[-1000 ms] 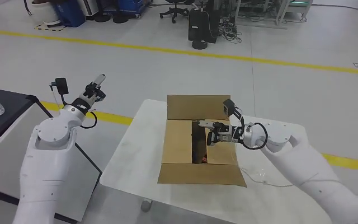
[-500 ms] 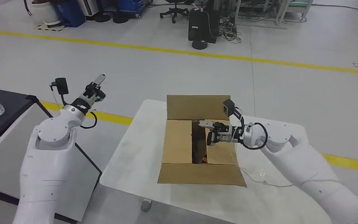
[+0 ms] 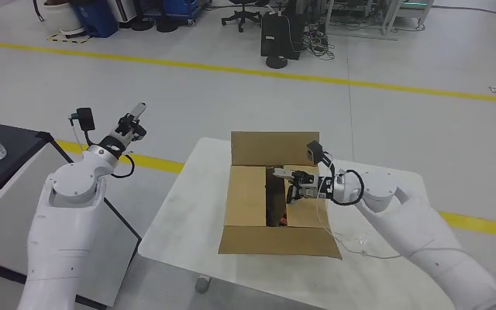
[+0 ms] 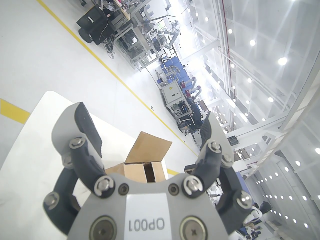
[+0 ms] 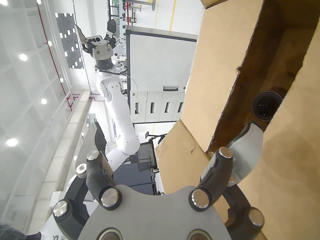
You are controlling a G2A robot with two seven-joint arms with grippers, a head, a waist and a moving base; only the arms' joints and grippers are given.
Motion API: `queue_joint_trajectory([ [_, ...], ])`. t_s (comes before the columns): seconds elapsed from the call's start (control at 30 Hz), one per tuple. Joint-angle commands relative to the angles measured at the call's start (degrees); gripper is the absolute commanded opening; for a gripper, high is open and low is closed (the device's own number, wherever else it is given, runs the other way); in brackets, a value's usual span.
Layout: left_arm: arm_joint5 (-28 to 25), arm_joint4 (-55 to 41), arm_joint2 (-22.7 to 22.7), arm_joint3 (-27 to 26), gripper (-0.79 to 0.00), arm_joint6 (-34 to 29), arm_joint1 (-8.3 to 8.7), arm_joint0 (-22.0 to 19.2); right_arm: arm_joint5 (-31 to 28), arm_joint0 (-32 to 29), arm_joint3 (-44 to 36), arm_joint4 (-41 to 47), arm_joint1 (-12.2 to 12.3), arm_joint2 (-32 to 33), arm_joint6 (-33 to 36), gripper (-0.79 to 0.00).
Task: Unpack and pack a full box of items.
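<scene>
A cardboard box [image 3: 248, 198] stands on the white table [image 3: 186, 213] with its front and back flaps folded out. My right gripper [image 3: 292, 186] hangs open over the dark opening, holding nothing. In the right wrist view one fingertip [image 5: 250, 136] lies by the flap edge, and a dark round item [image 5: 266, 106] sits deep inside the box [image 5: 225, 58]. Something red [image 3: 284, 221] shows at the near end of the opening. My left gripper [image 3: 136, 115] is raised well off the table's left side, open and empty; its wrist view has the box [image 4: 147, 156] some way off.
A white cabinet [image 3: 19, 155] stands left of the table beside the left arm. A yellow floor line [image 3: 155, 163] runs behind the table. The tabletop left of the box and along its front edge is bare white surface.
My right arm has shifted slightly left over the box opening. The left arm has not moved.
</scene>
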Motion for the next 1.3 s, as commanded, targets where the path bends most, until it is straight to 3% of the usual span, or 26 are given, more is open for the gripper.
queue_joint_trajectory([
  [0.0, 0.0, 0.0, 0.0, 0.0, 0.000, 0.0, 0.00, 0.0, -0.9, 0.4, 0.6, -1.2, -0.9, -1.1, -0.3, 0.000],
  [0.57, 0.0, 0.0, 0.0, 0.0, 0.000, 0.0, 0.00, 0.0, -2.2, 3.4, 8.6, -4.3, -7.8, -5.5, -0.9, 0.000],
  [0.93, 0.0, 0.0, 0.0, 0.0, 0.000, 0.0, 0.00, 0.0, -10.3, 2.7, 11.3, 0.9, -10.6, -4.0, 4.9, 0.000],
  [1.27, 0.0, 0.0, 0.0, 0.0, 0.000, 0.0, 0.00, 0.0, -4.8, 4.2, 13.7, -7.1, -10.7, -1.9, 1.9, 0.000],
])
